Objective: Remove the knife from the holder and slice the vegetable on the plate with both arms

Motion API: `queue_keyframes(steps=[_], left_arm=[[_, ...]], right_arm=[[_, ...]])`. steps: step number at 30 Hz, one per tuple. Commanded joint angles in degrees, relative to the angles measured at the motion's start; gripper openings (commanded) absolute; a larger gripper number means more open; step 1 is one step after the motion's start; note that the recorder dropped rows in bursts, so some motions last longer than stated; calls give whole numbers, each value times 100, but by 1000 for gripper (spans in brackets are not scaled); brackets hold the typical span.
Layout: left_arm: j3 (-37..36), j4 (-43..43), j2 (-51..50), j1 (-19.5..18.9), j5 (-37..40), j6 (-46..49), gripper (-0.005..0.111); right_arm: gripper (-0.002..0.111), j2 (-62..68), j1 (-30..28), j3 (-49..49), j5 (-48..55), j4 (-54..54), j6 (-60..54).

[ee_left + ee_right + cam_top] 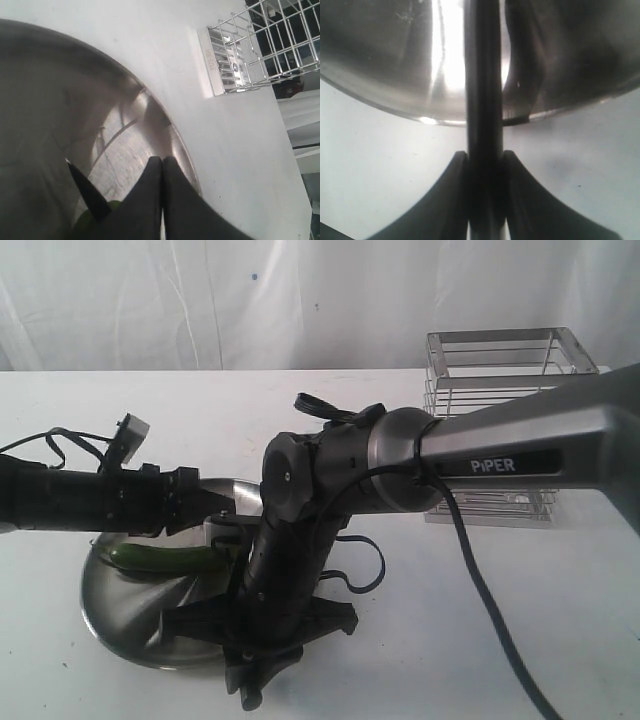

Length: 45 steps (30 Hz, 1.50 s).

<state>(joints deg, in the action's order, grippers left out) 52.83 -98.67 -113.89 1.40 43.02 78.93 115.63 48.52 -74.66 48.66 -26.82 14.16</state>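
The plate (120,605) lies at the front left with the dark-green vegetable (165,558) across it. My left gripper (222,508) hovers over the plate's far side. In the left wrist view its fingers (150,200) are pressed together, shut with nothing between them. The vegetable (82,222) and the knife's black tip (85,190) show just beside them. My right gripper (484,157) is shut on the knife (482,75), which points over the plate's rim (385,102). In the exterior view the right arm (300,540) hides the knife. The holder (500,380) stands at the back right.
The PIPER forearm (520,445) crosses from the right edge to the plate, trailing a black cable (480,590). The holder (260,45) also shows in the left wrist view, beyond the plate (60,100). White table surface (480,640) lies to the front right.
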Motion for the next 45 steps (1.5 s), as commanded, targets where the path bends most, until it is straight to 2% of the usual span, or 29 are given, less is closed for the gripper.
queue_keyframes(steps=[1,7,14,21,25,34,38,41,45], left_arm=[[173,-18,-64,151,-113,67,0],[341,321,-64,595,-1194,231,0],[388,622,-72,617,-1641,179,0],[388,893,-153,617,-1868,152,0],[388,1327,-361,617,-1946,-275,0],[388,1298,-492,617,-1874,-379,0],[552,1135,-237,516,-1446,-329,0],[862,1111,240,226,-1331,-573,0],[935,1122,730,-115,-1157,-879,0]], right_arm=[[0,-71,-7,-10,-58,-17,-92],[0,-71,-7,-10,-19,-17,-92],[0,-71,-7,-10,11,-17,-92],[0,-71,-7,-10,11,-17,-102],[0,-71,-7,-10,108,-17,-104],[0,-71,-7,-10,362,-28,-71],[0,-71,-7,-10,194,46,-47],[0,-71,-7,-10,53,80,-47],[0,-93,-7,-10,-90,110,-47]])
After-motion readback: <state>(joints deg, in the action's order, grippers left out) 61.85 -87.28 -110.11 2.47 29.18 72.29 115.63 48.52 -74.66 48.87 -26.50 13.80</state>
